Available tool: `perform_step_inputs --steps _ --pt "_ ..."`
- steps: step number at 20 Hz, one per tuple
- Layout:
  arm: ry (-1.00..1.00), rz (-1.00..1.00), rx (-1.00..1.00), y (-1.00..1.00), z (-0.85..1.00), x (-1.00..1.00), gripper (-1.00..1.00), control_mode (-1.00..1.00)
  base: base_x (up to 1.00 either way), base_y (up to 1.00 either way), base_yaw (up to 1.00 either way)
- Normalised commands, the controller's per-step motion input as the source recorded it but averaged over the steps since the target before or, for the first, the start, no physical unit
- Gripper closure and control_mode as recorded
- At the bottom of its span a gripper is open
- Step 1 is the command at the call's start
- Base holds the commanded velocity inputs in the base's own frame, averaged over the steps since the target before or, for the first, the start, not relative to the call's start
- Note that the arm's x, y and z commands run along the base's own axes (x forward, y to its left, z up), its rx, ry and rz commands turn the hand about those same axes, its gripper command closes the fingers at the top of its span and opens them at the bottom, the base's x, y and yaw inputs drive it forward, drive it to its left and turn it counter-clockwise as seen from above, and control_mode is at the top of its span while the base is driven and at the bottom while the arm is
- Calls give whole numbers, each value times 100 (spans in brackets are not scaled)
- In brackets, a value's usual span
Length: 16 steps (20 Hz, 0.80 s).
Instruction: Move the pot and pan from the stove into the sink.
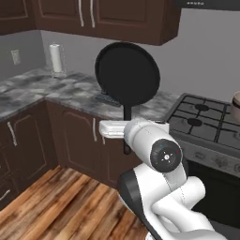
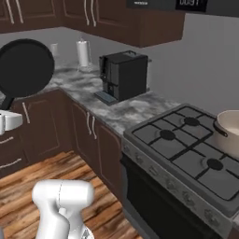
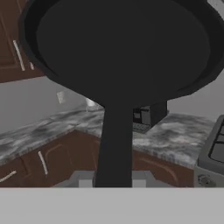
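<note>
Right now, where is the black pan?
The pan is up in the air, held by its handle in the gripper, left of the stove, in front of the counter.

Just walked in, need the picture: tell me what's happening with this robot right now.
The robot arm holds the pan by its handle, claw shut on it, the pan raised on edge in the air beside the counter, off the stove. The pot sits on the stove at its far right. A coffee machine and a paper towel roll stand on the counter.
</note>
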Motion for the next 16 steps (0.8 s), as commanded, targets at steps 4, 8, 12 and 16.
perform_step_inputs --steps 4,8,12,16 --pt "0 0 0 0 0 0 100 100 -25 -6 45" --pt "0 0 0 0 0 0 100 100 -24 -4 45" --pt "0 0 0 0 0 0 100 100 -24 -5 45" --pt "0 0 0 0 0 0 100 100 -27 -6 44"
